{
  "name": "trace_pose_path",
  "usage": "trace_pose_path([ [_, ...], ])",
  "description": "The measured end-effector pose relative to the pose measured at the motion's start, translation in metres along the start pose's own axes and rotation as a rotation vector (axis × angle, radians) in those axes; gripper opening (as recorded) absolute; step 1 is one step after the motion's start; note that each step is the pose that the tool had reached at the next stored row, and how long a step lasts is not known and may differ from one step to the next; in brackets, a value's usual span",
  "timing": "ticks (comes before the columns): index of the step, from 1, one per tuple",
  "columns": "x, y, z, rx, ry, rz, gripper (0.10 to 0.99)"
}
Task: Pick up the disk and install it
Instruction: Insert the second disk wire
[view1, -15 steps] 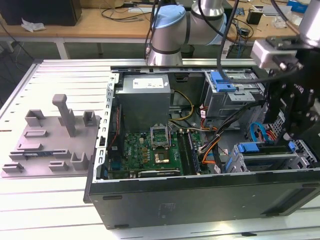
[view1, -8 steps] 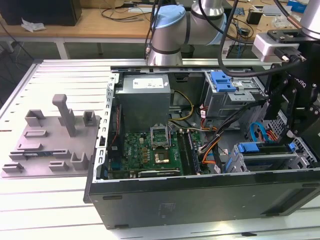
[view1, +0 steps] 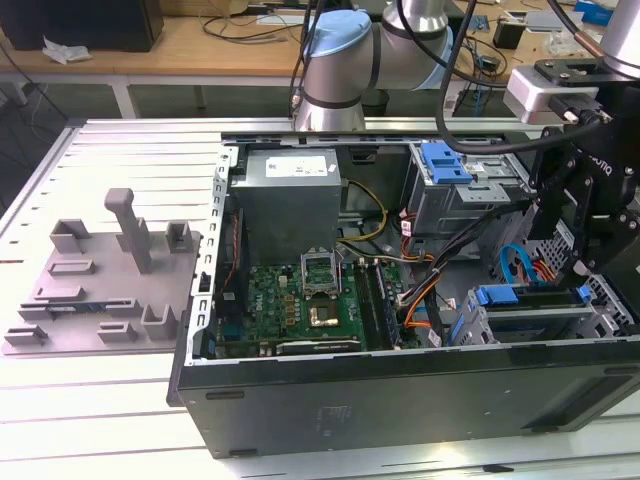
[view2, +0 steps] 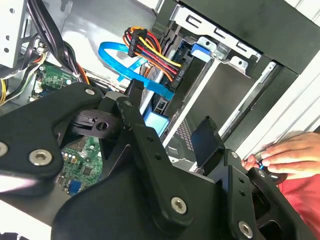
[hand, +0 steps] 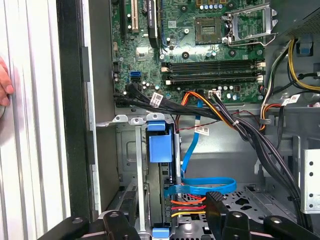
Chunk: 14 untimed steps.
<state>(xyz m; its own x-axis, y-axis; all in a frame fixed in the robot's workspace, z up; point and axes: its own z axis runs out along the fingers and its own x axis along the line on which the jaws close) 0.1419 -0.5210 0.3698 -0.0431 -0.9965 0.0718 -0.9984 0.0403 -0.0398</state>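
Gripper (view2: 170, 117) links, black and bolted, sit closest in both wrist views. The jaws stand apart with nothing between them. They hang over the drive cage at the near corner of the computer case (view1: 400, 400), on the exterior view's right.

- Disk (view1: 535, 312): lies in that near cage inside the case, with its blue side rail along the top edge. The gripper is just above it and not touching it, as far as I can tell.
- Blue flat cable (hand: 200, 186) and a bundle of red, yellow and black wires (view2: 150, 47) run to the end of the cage. I cannot tell whether they are plugged in.
- Blue latch (view1: 445, 162): on the far cage, apart from the disk.
- Motherboard (view1: 300, 300): green, on the case floor at the middle, with a grey power box (view1: 288, 195) on its far side.
- Grey holder (view1: 100, 280): has upright posts and stands on the slatted worktop (view1: 100, 420), on the exterior view's left, beside the case.
- Person's hand (view2: 287, 157): rests on the worktop just outside the case wall, near the cage, with a red sleeve (view2: 300, 200) behind it.
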Motion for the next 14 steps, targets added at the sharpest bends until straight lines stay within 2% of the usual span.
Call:
trace_pose_path([
  [6,0.0,0.0,0.0,0.0,0.0002,0.0,0.643],
  [8,0.0,0.0,0.0,0.0,0.0003,0.0,0.514],
  [9,0.0,0.0,0.0,0.0,0.0003,0.0,0.514],
  [11,0.0,0.0,0.0,0.0,0.0004,0.0,0.396],
  [12,0.0,0.0,0.0,0.0,0.0004,0.0,0.333],
  [13,0.0,0.0,0.0,0.0,0.0004,0.0,0.212],
  [14,-0.0001,0.0,0.0,0.0,0.0004,0.0,0.153],
])
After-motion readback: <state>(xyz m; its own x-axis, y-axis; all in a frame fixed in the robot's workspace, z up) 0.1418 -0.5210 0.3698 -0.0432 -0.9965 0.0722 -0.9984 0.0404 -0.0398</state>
